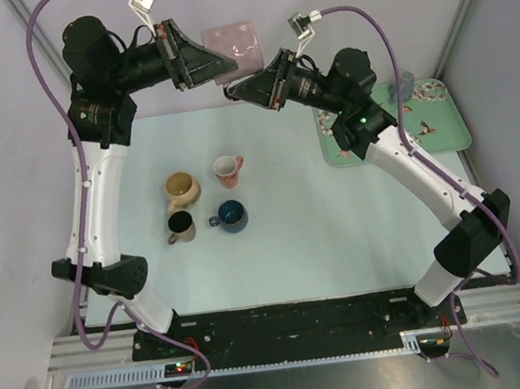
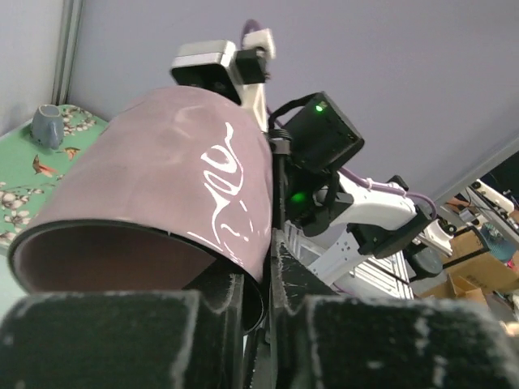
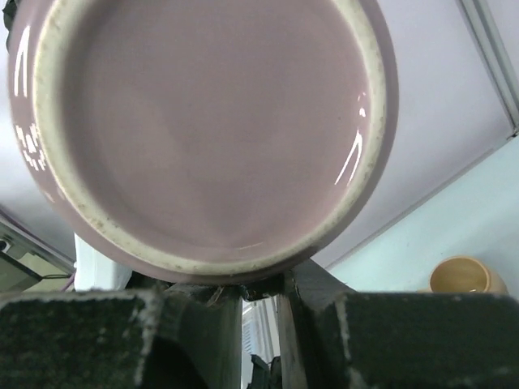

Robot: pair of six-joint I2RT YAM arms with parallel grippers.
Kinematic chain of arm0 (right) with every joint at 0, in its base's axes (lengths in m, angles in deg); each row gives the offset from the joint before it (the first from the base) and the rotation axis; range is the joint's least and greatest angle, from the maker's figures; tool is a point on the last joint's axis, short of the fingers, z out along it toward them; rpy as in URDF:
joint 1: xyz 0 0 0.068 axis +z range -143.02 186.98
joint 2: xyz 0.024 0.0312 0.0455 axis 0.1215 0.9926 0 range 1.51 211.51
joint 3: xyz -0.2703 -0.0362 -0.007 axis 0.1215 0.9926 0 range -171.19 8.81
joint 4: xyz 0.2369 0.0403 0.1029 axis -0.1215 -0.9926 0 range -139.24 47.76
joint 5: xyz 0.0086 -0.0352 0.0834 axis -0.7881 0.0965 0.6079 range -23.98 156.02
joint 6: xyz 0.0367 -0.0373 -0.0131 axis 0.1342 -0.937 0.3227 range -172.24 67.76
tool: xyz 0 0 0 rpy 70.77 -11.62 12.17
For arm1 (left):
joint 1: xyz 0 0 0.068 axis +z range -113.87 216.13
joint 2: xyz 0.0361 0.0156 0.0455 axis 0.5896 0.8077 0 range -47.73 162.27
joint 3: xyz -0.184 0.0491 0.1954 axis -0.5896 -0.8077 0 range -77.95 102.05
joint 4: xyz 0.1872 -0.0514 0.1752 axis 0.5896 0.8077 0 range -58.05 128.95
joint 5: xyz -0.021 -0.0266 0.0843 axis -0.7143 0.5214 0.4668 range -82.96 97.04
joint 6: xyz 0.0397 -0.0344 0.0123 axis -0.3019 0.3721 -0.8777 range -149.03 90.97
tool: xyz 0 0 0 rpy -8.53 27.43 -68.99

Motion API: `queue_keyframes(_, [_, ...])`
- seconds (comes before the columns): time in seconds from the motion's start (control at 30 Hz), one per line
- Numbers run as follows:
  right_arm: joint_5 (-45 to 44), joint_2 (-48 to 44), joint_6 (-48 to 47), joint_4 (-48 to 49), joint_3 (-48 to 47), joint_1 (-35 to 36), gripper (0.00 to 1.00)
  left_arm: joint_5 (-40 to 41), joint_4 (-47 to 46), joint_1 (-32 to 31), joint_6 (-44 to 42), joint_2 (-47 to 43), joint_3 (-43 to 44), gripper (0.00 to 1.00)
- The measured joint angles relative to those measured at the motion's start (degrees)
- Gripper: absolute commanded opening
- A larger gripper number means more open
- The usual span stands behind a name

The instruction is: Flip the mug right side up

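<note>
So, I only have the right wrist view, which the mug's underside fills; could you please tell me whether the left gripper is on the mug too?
Observer: Yes, the left gripper is pinching the pink mug's wall at the rim.
Operator: Thank you. Which way does the mouth face?
Observer: Sideways, toward that gripper; the mug lies roughly level in mid-air.
Operator: And what stands on the table?
Observer: Four upright mugs in a cluster: a tan mug, a pink-and-white mug, a black mug and a blue mug.
</note>
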Motion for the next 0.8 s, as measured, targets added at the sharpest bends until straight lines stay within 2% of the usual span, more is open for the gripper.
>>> queue_keyframes(0.03, [0.2, 0.6, 0.2, 0.8, 0.0, -0.2, 0.07, -0.5, -0.7, 0.0, 1.1, -0.3, -0.8, 0.02])
queue_keyframes(0.1, [0.6, 1.5, 1.1, 1.5, 0.0, -0.4, 0.34, -0.9, -2.1, 0.2, 1.7, -1.1, -3.1, 0.01])
queue_keyframes(0.17, [0.6, 1.8, 1.5, 0.9, 0.1, -0.6, 0.78, -0.9, -3.7, 0.7, 1.9, -1.6, -5.5, 0.00])
queue_keyframes(0.2, [0.6, 1.8, 1.5, 0.4, 0.4, -0.6, 0.89, -0.3, -3.9, 0.7, 1.3, -2.0, -7.0, 0.00])
queue_keyframes(0.23, [0.8, 1.8, 1.2, 0.2, 1.1, -0.5, 0.94, -0.1, -3.8, 0.5, 0.8, -2.4, -9.0, 0.00])
queue_keyframes(0.33, [0.5, 0.9, -0.2, -3.2, 4.5, -1.4, 0.99, 2.0, -2.8, 0.5, -2.7, -2.9, -15.7, 0.00])
queue_keyframes(0.4, [-0.8, 0.0, -1.9, -6.6, 7.4, -2.8, 0.99, 5.3, 1.2, 0.7, -7.1, -2.9, -18.9, 0.00])
queue_keyframes(0.57, [-10.4, -6.2, -9.1, -22.1, 14.4, -9.1, 1.00, 20.7, 17.8, 0.7, -25.4, -3.1, -25.9, 0.00])
queue_keyframes(0.7, [-19.6, -11.7, -15.6, -32.7, 15.3, -12.5, 0.99, 33.6, 32.9, 0.3, -42.0, -4.0, -30.8, 0.00])
queue_keyframes(0.8, [-25.1, -14.7, -19.8, -37.9, 15.3, -13.2, 0.99, 39.1, 41.1, -0.9, -53.0, -7.6, -36.7, 0.00])
